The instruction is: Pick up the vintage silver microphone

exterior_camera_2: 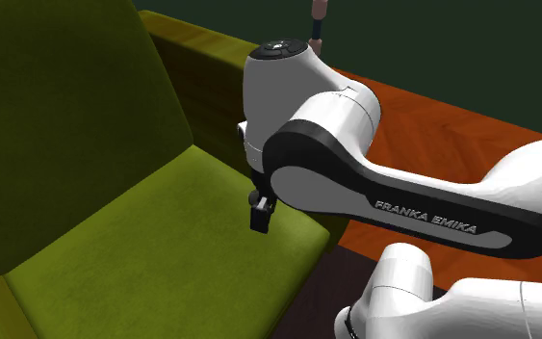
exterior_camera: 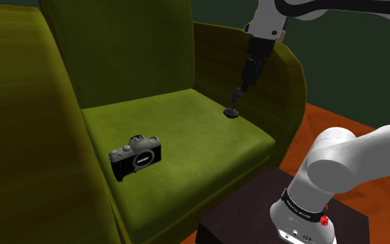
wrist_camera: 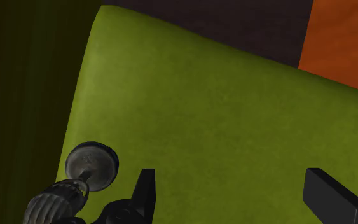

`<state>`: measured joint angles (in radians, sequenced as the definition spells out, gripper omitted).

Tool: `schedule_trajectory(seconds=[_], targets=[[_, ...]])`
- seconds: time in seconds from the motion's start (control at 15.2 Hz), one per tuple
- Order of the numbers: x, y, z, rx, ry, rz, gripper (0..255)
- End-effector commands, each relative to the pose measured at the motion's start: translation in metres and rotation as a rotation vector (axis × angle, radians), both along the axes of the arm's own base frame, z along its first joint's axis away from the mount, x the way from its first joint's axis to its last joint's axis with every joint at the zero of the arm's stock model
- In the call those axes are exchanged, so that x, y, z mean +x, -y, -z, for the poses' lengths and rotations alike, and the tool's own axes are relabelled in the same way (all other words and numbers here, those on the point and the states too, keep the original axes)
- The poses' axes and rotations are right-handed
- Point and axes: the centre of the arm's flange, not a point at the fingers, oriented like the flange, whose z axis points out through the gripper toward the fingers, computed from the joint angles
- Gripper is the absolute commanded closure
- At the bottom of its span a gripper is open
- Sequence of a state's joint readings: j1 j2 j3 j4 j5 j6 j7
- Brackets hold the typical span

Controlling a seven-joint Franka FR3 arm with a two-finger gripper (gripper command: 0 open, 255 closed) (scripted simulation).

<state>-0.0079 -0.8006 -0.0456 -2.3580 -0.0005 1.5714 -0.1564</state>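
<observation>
Evidently only partway through the approach: hovers low over the olive-green seat cushion with the gripper spread wide and empty, leaves the silvery microphone standing just outside the jaws (near the armrest), needs to shift, close, lift.

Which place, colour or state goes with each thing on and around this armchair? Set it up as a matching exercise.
Things:
1. camera
2. microphone
3. gripper
4. floor

Descriptions:
A. open, fingers apart
B. orange
C. black, on the green seat, away from the arm
D. standing on its round base beside one finger, not clasped

Pairs: 1-C, 2-D, 3-A, 4-B
</observation>
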Motion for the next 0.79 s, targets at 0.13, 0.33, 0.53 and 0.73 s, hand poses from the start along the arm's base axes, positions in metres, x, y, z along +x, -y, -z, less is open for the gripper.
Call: schedule_trajectory(seconds=[0.13, 0.33, 0.53, 0.73], targets=[[0.013, 0.017, 0.008, -0.023, 0.007, 0.007, 0], [0.032, 0.044, 0.020, -0.057, 0.018, 0.016, 0], [0.051, 0.070, 0.030, -0.091, 0.029, 0.026, 0], [0.070, 0.098, 0.040, -0.125, 0.040, 0.036, 0]])
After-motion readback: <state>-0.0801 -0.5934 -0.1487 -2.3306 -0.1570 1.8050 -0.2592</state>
